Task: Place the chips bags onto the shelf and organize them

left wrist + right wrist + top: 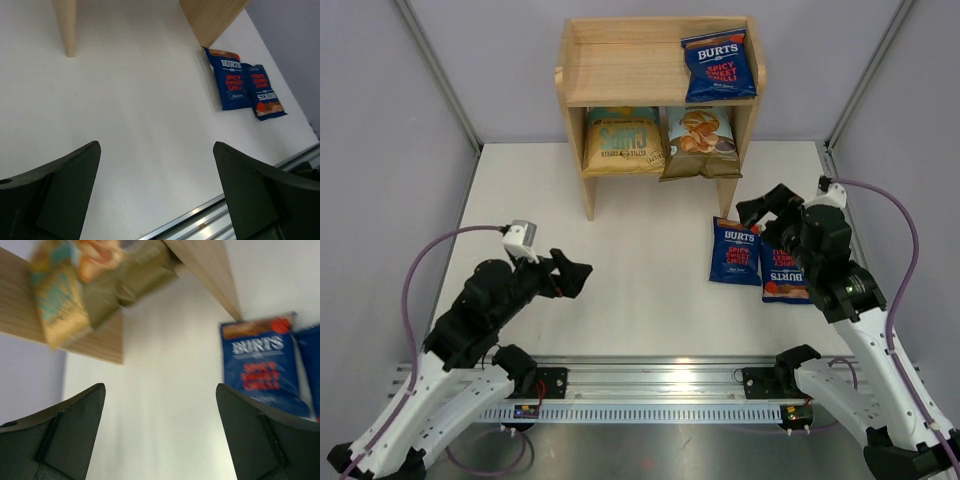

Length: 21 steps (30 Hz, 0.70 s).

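shelf (620, 70): pale bare wood. top-tier bag (718, 66): dark blue, red lettering. Same on table bags (736, 250) (786, 276), right side. Lower tier: yellow bag (622, 140) left, olive-brown/pale-blue bag (700, 142) right. table (620, 260): white.

Matt pale bare-wood shelf (620, 70); glossy crinkly plastic chips bags (735, 250); smooth matt white table (640, 265).

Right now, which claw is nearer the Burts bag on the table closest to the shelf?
Right. The right claw hovers just beyond the far right corner of that Burts bag; the left claw sits far to its left.
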Tool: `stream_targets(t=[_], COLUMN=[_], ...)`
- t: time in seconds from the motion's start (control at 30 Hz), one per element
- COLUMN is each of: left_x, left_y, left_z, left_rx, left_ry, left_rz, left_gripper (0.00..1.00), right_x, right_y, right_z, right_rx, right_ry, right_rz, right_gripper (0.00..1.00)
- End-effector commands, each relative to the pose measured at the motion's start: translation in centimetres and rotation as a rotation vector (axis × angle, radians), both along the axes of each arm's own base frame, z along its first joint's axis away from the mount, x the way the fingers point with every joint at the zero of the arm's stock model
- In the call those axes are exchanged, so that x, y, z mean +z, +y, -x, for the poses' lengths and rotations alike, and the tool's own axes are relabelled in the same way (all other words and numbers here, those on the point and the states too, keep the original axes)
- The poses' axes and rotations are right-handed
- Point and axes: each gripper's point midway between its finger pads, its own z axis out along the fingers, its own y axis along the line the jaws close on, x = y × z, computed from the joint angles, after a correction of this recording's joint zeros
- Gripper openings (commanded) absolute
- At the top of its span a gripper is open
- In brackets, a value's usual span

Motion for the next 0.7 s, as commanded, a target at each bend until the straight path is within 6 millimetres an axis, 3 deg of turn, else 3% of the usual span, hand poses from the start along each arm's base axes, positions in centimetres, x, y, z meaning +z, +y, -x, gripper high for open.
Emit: stream_targets(t=[0.0, 0.07, 0.1, 0.2, 0.3, 0.33, 0.4, 0.43, 0.5, 0.53, 0.63, 0.67], left_x=[0.0, -0.1, -1.8, -1.1, -2.3, -3.8, -3.7, -6.3, -5.9, -8.6, -9.1, -11.5], left_y=[-6.0, -8.7, -10.0, -13.5, -16.8, -18.2, -20.3, -21.8, -23.9, -25.2, -28.1, -28.8], left_z=[-1.5, -2.4, -3.4, -4.7, -7.2, -8.1, -9.4, -10.0, -11.2, -11.7, -12.9, -13.2], left_rx=[-0.162, -0.244, -0.259, -0.358, -0.391, -0.405, -0.425, -0.429, -0.448, -0.442, -0.461, -0.452], left_ry=[0.05, 0.068, 0.128, 0.134, 0.181, 0.221, 0.241, 0.301, 0.31, 0.374, 0.388, 0.436], left_rz=[0.166, 0.23, 0.223, 0.299, 0.316, 0.311, 0.329, 0.309, 0.331, 0.32, 0.343, 0.331], left_gripper=[0.99, 0.99, 0.99, 0.99, 0.99, 0.99, 0.99, 0.99, 0.99, 0.99, 0.99, 0.99], right_x=[-7.9, -8.3, -9.6, -9.6, -8.2, -7.4, -6.5, -5.9, -5.6, -5.4, -5.3, -5.6], right_y=[-2.5, -2.1, -1.9, -1.5, -2.5, -2.7, -2.7, -2.8, -2.5, -1.9, -1.6, -1.6], right_z=[3.5, 5.4, 6.3, 9.0, 10.9, 11.7, 12.8, 13.3, 14.0, 14.6, 15.2, 15.3], right_rx=[0.002, 0.056, 0.082, 0.145, 0.123, 0.123, 0.128, 0.126, 0.137, 0.173, 0.196, 0.197], right_ry=[0.204, 0.181, 0.201, 0.166, 0.093, 0.053, 0.036, 0.014, 0.011, 0.0, -0.005, 0.006], right_rz=[0.203, 0.184, 0.178, 0.135, 0.112, 0.092, 0.056, 0.031, -0.025, -0.056, -0.07, -0.069], right_gripper=[0.99, 1.0, 0.99, 0.99, 0.99, 0.99, 0.99, 0.99, 0.99, 0.99, 0.99, 1.0])
